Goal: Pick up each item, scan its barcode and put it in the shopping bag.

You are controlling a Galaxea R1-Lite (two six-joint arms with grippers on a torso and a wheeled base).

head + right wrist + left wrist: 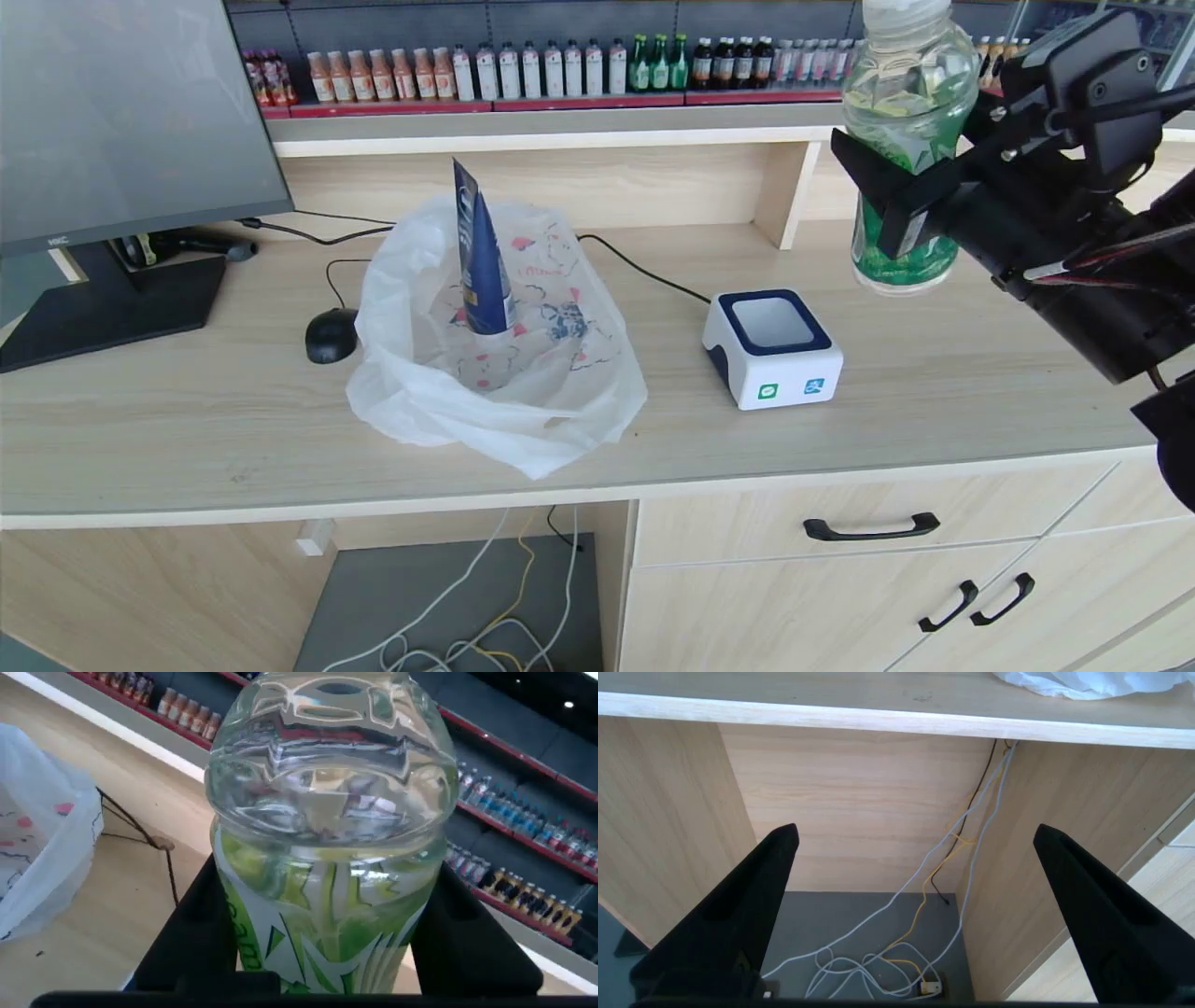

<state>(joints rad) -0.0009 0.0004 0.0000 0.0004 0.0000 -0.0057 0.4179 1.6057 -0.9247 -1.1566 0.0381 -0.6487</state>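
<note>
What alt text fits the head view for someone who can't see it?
The right gripper holds a green-labelled bottle upright above the counter, right of a scanner. Mid-counter, a white shopping bag holds a dark blue tube standing on end; a mouse and monitor sit to its left.

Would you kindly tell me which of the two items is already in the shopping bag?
The dark blue tube, standing upright inside the white shopping bag. The green-labelled bottle is instead clamped in the right gripper, up above the counter.
</note>
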